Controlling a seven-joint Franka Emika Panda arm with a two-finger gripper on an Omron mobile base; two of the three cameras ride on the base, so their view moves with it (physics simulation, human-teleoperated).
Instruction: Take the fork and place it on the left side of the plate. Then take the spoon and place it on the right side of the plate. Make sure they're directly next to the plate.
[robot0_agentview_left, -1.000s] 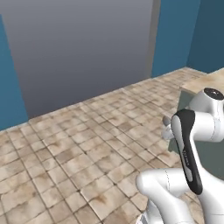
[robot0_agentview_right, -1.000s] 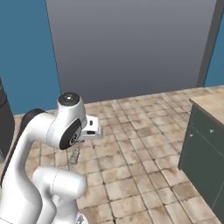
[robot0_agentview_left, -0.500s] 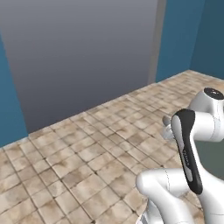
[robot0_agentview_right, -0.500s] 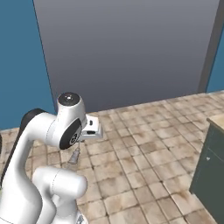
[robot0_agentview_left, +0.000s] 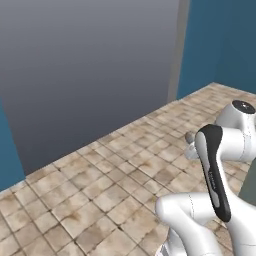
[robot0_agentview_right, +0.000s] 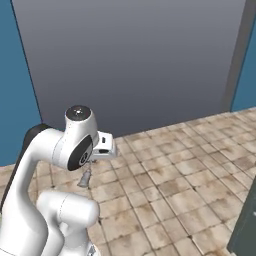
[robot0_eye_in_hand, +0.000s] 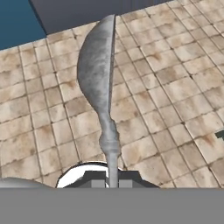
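We hold the spoon (robot0_eye_in_hand: 101, 83) clamped by its handle in the end effector (robot0_eye_in_hand: 112, 183), jaws pinched narrow on it, bowl pointing away from the hand over the tiled floor (robot0_eye_in_hand: 175, 87). Gripping the handle end probably leaves the bowl free to be laid down beside the plate. In the right base view the spoon (robot0_agentview_right: 86, 178) hangs down just below the end effector (robot0_agentview_right: 89, 167). Our arm is folded close to the base, elbow raised, hand tucked low in front, which looks like a carrying pose.
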